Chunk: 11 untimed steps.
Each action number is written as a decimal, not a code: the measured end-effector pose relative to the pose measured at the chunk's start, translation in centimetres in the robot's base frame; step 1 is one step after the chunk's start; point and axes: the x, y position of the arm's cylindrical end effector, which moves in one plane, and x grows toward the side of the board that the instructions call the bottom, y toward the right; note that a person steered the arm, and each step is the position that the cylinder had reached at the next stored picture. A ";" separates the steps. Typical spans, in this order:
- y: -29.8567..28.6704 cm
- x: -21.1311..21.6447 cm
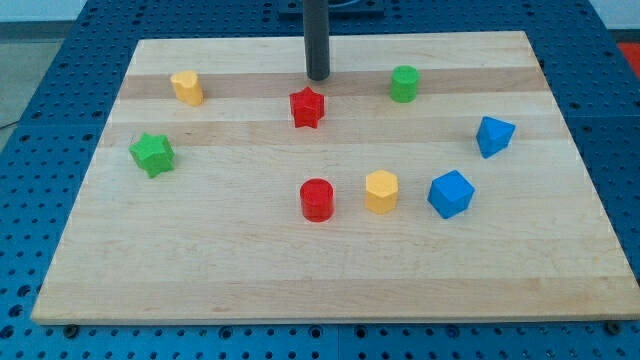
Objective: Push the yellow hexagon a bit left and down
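Note:
The yellow hexagon (381,190) stands on the wooden board (300,270) right of centre, between a red cylinder (317,199) on its left and a blue block (450,193) on its right. My tip (317,77) rests near the view's top centre, just above a red star (307,107) and apart from it. The tip is well above and left of the yellow hexagon, touching no block.
A second yellow block (187,87) sits at the upper left. A green star (152,154) is at the left, a green cylinder (404,83) at the upper right, and another blue block (494,135) at the right. Blue perforated table surrounds the board.

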 end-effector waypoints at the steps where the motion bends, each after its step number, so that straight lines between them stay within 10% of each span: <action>1: 0.0 0.0; 3: -0.5 0.3; 7: 11.3 15.6; 11: 8.0 20.8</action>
